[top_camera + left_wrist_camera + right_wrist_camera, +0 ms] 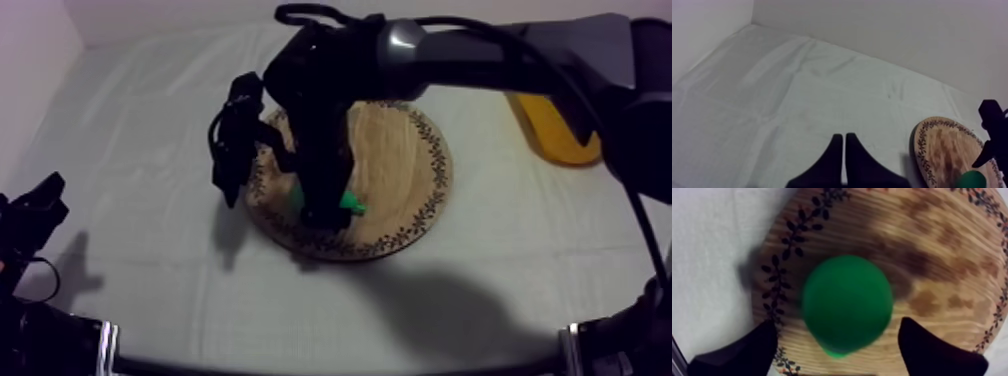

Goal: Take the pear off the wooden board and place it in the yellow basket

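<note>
Top view, step: the right gripper hung over the wooden board, right at the pear. This looked like the grasping step, with the pear not yet lifted.
Top view, surroundings: the yellow basket stood well apart, off the board's right side on the tabletop. The left gripper sat low at its own side.
Left wrist view, left fingers: they lay together as a narrow wedge, holding nothing.
Right wrist view, right fingers: they were spread wide, one at each side of the pear, and appeared clear of it.
Right wrist view, pear: it was plain bright green, rounded and smooth, and rested on the board well in from its rim.
Next move: probably settling lower, closing evenly across the rounded body, then lifting and carrying it to the basket.
</note>
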`<state>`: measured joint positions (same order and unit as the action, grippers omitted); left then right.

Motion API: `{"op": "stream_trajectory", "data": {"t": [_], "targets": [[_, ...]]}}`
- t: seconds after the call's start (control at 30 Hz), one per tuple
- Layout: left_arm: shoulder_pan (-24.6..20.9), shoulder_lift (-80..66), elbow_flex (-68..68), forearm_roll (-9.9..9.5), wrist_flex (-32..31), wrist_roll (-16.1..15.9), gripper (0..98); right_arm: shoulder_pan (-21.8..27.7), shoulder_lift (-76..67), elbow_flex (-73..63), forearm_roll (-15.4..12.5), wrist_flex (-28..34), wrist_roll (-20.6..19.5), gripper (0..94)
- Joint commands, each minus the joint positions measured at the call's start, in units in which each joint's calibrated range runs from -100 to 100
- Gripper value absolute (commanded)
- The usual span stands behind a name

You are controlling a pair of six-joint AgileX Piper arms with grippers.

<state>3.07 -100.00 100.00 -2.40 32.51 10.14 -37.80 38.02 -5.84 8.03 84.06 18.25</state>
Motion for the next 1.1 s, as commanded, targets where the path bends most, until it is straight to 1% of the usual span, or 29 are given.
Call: {"op": "stream_trajectory", "data": {"t": [0.0,0.23,0.37,0.53,0.67,0.83,1.07], "targets": [[0.0,0.0,0.0,-0.02,0.0,0.0,0.1,0.0,0.8,-0.2,0.0,0.1,0.2,66.4],[0.0,0.0,0.0,-0.02,0.0,0.0,0.1,0.3,3.7,-1.5,-0.3,-0.5,0.5,60.6],[0.0,0.0,0.0,-0.02,0.0,0.0,0.1,0.6,5.0,-2.4,-0.8,-0.9,1.6,50.2],[0.0,0.0,0.0,-0.02,0.0,0.0,0.1,1.2,5.4,-3.1,-0.8,-1.7,1.5,43.1],[0.0,0.0,0.0,-0.02,0.0,0.0,0.1,1.9,2.9,-2.1,-0.8,-1.8,1.8,41.5],[0.0,0.0,0.0,-0.02,0.0,0.0,0.1,3.4,-4.6,-0.4,-0.5,-1.6,2.8,41.5],[0.0,0.0,0.0,-0.02,0.0,0.0,0.1,8.2,-17.4,1.2,1.7,-2.1,3.1,42.3]]}}
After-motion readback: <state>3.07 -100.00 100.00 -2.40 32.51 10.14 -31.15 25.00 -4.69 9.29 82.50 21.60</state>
